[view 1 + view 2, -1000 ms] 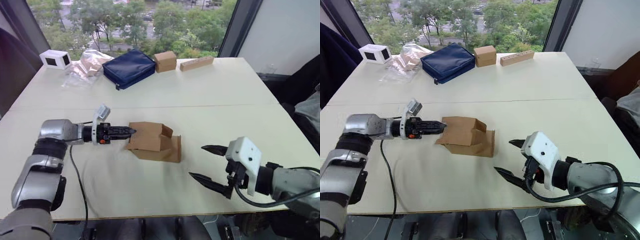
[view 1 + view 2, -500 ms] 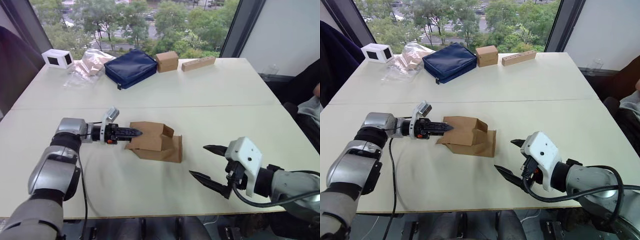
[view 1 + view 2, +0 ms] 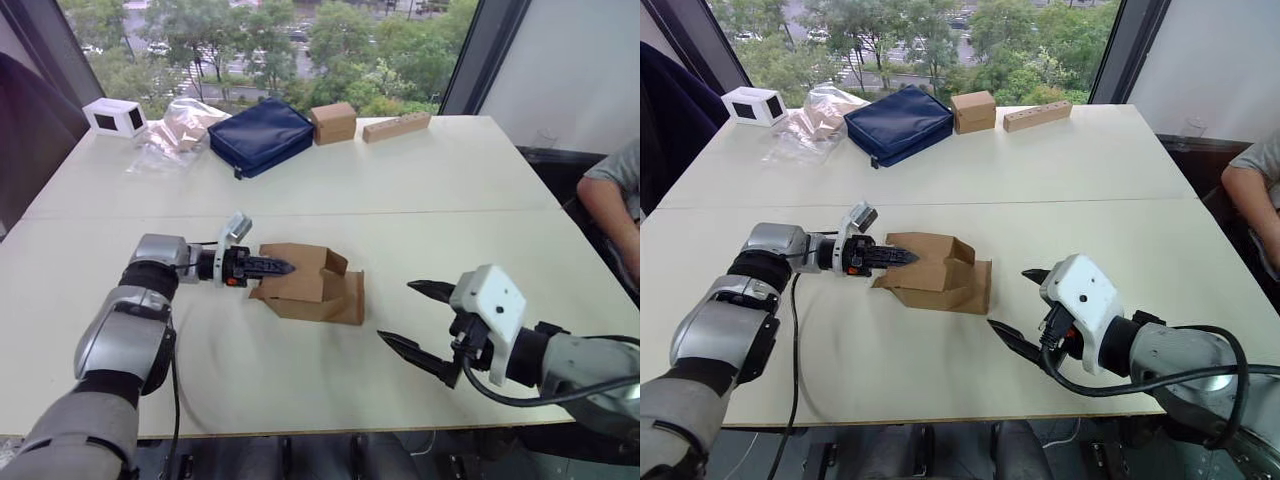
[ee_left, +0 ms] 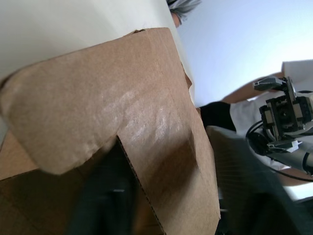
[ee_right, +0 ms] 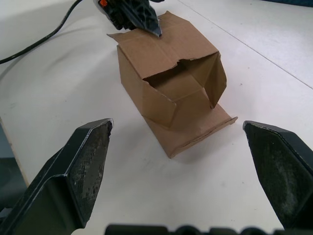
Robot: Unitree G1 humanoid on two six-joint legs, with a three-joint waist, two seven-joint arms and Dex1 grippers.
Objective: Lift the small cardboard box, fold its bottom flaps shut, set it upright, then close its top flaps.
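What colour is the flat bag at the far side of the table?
The bag is dark navy blue; the right eye view shows it best.

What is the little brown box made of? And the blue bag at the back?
The box looks like plain brown cardboard, matte, with creased fold lines and a wavy layer along its cut edges. The blue bag looks like soft cloth, probably padded; its surface sags a little.

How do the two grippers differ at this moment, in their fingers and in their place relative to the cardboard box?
The left gripper has its fingers partly open, while the right gripper has its fingers spread wide. The left gripper's tip rests on the top of the cardboard box, at the box's left end; the right gripper is apart from the box, to its right and nearer the robot. Both have black fingers and point toward the box.
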